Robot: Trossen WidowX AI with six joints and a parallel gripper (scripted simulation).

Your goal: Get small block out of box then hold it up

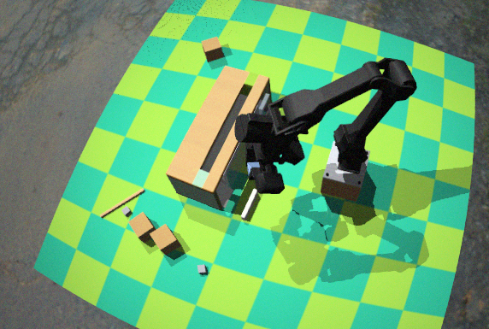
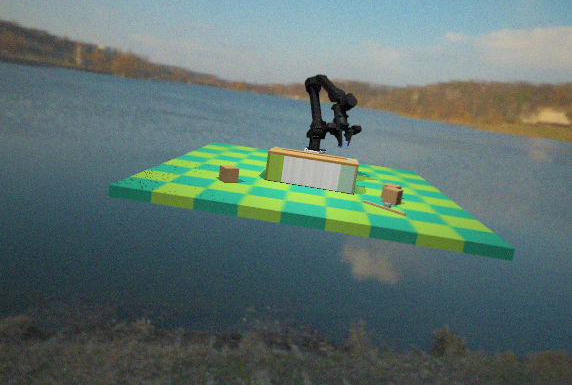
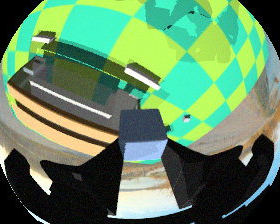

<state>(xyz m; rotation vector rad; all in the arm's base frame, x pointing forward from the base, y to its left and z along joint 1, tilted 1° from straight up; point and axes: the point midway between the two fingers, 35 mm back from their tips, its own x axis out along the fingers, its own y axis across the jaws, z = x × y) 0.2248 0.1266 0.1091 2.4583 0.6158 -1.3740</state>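
1. Small block, bluish in this light, is outside the box and up off the table, on the side of the clear front.
2. The gripper is clamped on it, with one finger against each side; the wrist view shows this best.
3. The box stands upright on the checkered table, with a long slot in its tan top. From above, block and gripper appear near its front, though the arm covers much of that area, so the true gap is hard to judge.
4. A white bar lies on the table in front of the box, near one end.
5. Two brown cubes sit close together past that same end, with a thin rod lying near them.
6. One small grey cube is between the rod and the pair; another grey cube sits on the pair's other side.
7. A lone brown cube rests beyond the opposite end of the box.
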